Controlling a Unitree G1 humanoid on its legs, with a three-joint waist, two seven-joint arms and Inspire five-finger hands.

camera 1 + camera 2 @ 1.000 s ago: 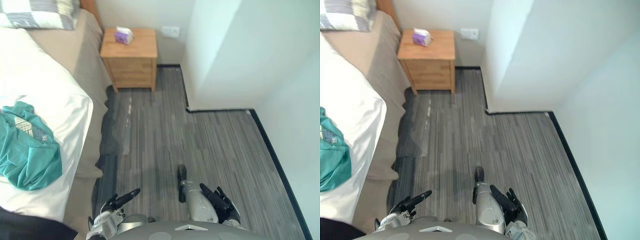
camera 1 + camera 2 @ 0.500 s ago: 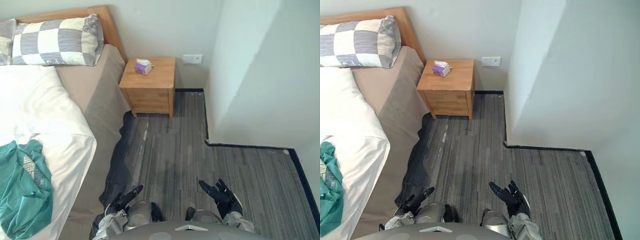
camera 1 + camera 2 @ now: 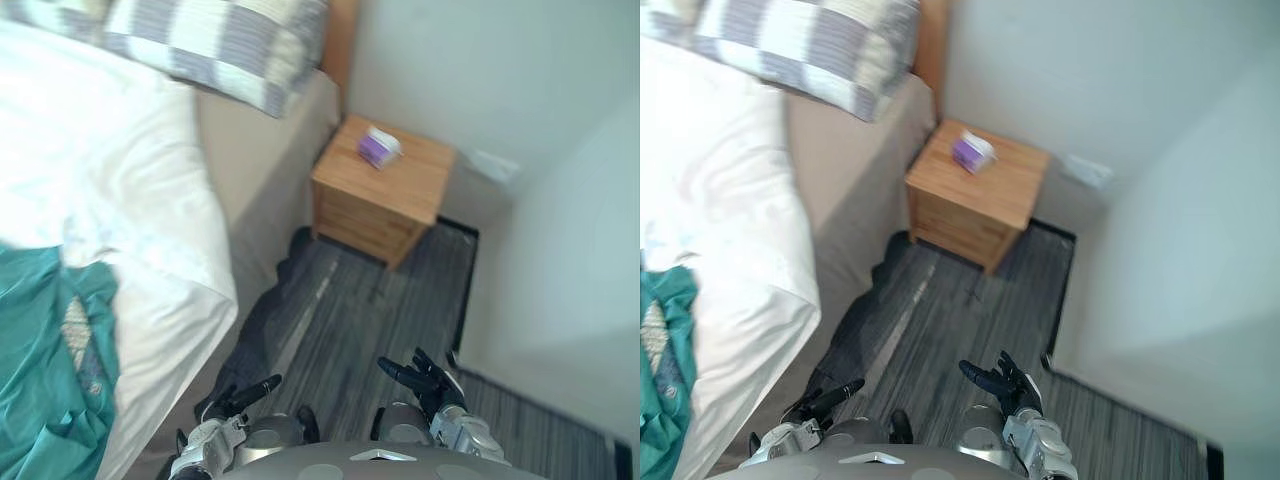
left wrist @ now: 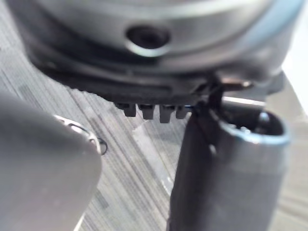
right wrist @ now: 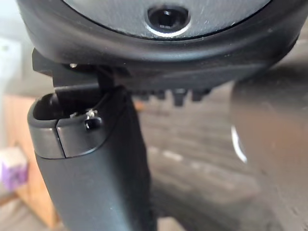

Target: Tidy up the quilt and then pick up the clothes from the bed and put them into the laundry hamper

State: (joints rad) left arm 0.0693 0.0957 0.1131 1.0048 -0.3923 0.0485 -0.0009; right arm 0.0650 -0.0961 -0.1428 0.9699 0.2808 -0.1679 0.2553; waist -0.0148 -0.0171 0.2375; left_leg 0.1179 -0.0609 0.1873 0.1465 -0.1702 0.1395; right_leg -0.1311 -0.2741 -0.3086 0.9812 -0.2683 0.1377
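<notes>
Fingers of the left hand (image 3: 240, 397): the fingers (image 3: 262, 385) are straight and lie close together, pointing forward over the floor (image 3: 350, 310); nothing is between them.
Fingers of the right hand (image 3: 425, 378): the fingers (image 3: 395, 371) are loosely spread and slightly bent, and they hold nothing.
Thumbs: in each wrist view the dark thumb stands clear of the row of fingers, with striped floor past it, and in the right one the nightstand and tissue pack too.
Hands' place: both are low at the near edge of the eye views, over the floor, the left hand just beside the side of the bed (image 3: 262, 165).
Clothes: a teal garment (image 3: 45, 385) lies crumpled on the quilt (image 3: 110, 190) at the near left; it is up on the bed and well apart from the left hand's fingertips, and further again from the right hand. Neither hand touches it.
Quilt: white and rumpled, spread over the bed, with its edge hanging down the side nearest the hands.
Bed: a tan sheet shows bare beside the quilt; a grey-and-cream checked pillow (image 3: 220, 40) lies at the head.
Nightstand (image 3: 385, 195): wooden, against the wall beyond the hands, just beside the head of the bed.
On the nightstand: a small purple and white tissue pack (image 3: 378, 147).
Floor: grey striped carpet, with a dark skirting along the wall.
</notes>
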